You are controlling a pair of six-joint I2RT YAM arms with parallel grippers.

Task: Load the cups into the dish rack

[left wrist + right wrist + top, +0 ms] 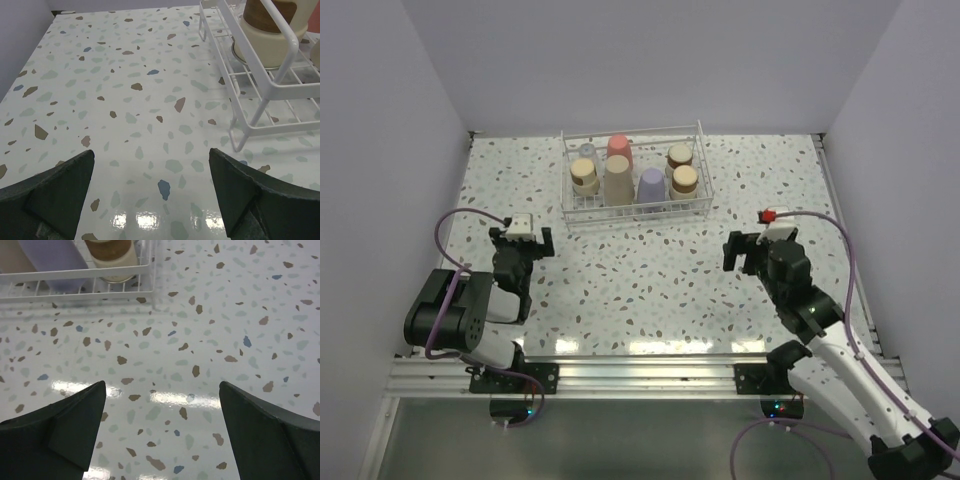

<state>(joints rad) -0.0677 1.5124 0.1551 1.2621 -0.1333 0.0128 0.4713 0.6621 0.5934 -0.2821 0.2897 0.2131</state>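
Finds the left gripper [151,151] with fingers spread wide, clamped on nothing, above bare speckled table [125,75]. Finds the right gripper [162,383] likewise splayed and empty. Places the dish rack [610,216] ahead of both, well apart: forward and rightward of the left gripper, forward and leftward of the right. Counts seven inside it. Lists, in the row nearer the grippers, a brown-banded cream cup [585,177], the beige cup [618,180], the lavender cup [651,187] and a second brown-banded cream cup [685,180]; in the row beyond, a small clear cup [587,152], hard to make out and perhaps inverted, the coral-red cup [619,148] and a third brown-banded cream cup [680,156].
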